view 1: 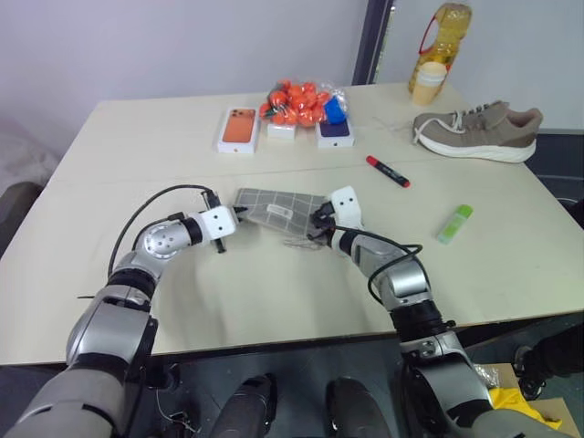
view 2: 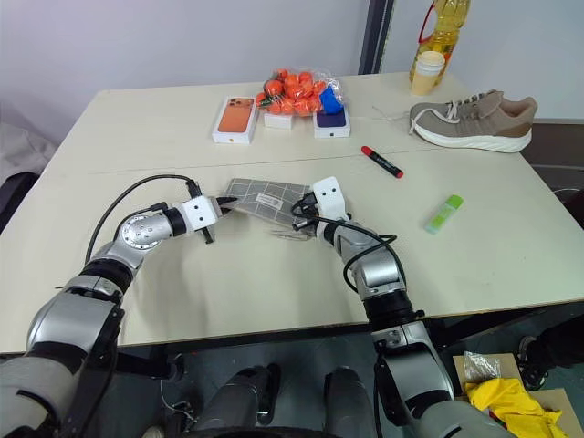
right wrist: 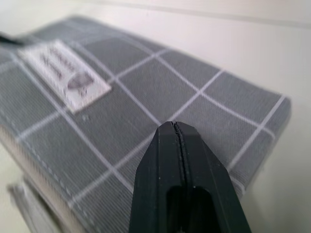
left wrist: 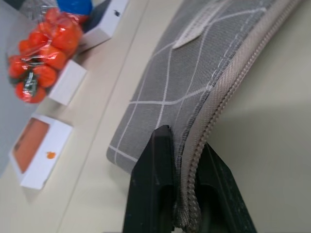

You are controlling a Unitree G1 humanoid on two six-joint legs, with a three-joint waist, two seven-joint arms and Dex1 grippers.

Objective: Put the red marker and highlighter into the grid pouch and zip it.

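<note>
The grey grid pouch (view 1: 278,208) lies flat at the middle of the table, label up. My left gripper (view 1: 239,213) is at its left end, shut on the zipper edge (left wrist: 214,97), which runs between the two black fingers (left wrist: 155,165). At the pouch's right end my right gripper (view 1: 316,224) is shut, its tips (right wrist: 175,127) over the grid fabric; I cannot tell whether they pinch it. The red marker (view 1: 388,172) lies further back to the right. The light-green highlighter (view 1: 454,224) lies to the right, near the table's edge.
Along the table's far side stand an orange phone box (view 1: 239,128), a net of small orange fruit (view 1: 297,102) and a blue box (view 1: 335,133). A beige shoe (view 1: 479,130) and an oil bottle (view 1: 438,50) sit at the back right. A grey strap (view 1: 297,243) lies by the pouch's front edge.
</note>
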